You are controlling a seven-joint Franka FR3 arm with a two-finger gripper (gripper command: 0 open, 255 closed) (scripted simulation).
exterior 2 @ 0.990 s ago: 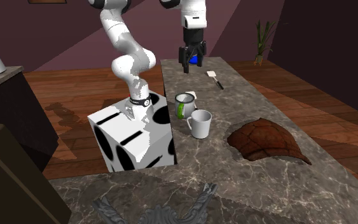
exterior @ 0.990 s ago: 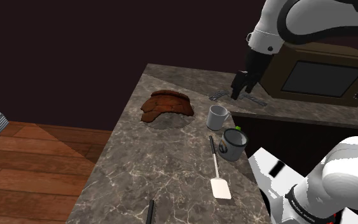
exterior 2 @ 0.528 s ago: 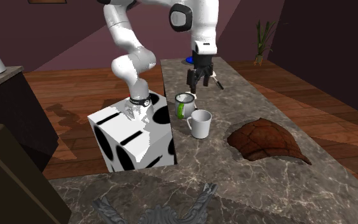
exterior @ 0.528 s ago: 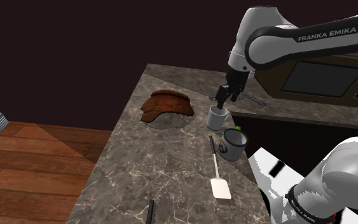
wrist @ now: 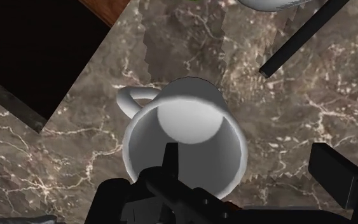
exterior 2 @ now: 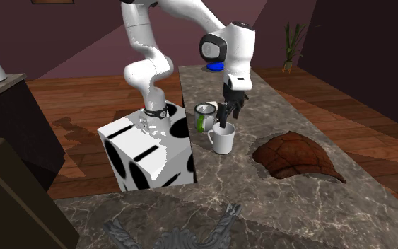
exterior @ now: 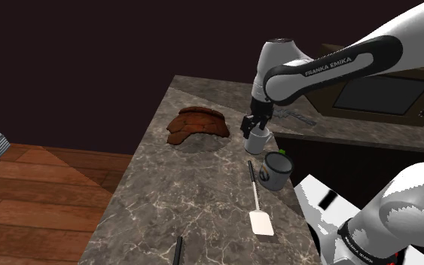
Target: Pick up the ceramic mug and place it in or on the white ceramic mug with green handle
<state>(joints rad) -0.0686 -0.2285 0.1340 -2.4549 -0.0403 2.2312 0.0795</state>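
Observation:
A plain white mug (exterior: 257, 141) stands upright on the marble counter (exterior: 187, 196). In the second exterior view this white mug (exterior 2: 222, 139) sits next to a white mug with a green handle (exterior 2: 205, 116), nearer the stand. That green-handled mug (exterior: 276, 172) also stands upright. My black gripper (exterior: 254, 126) hangs open right over the plain mug's rim (exterior 2: 225, 123). In the wrist view the gripper (wrist: 247, 162) straddles the white mug (wrist: 190, 121): one finger (wrist: 170, 159) is inside the cup and the other (wrist: 333, 175) outside its wall. Nothing is clasped.
A brown domed object (exterior: 196, 123) lies on the counter beyond the mugs. A white spatula (exterior: 259, 211) with a dark handle lies beside the green-handled mug. A brown microwave-like box (exterior: 376, 90) stands behind. The spotted stand (exterior 2: 148, 152) adjoins the counter. Wooden floor (exterior: 29, 188) lies past the counter's edge.
The arm has swung from high above the counter across and down to the plain white mug. The gripper stayed open. Neither mug has moved.

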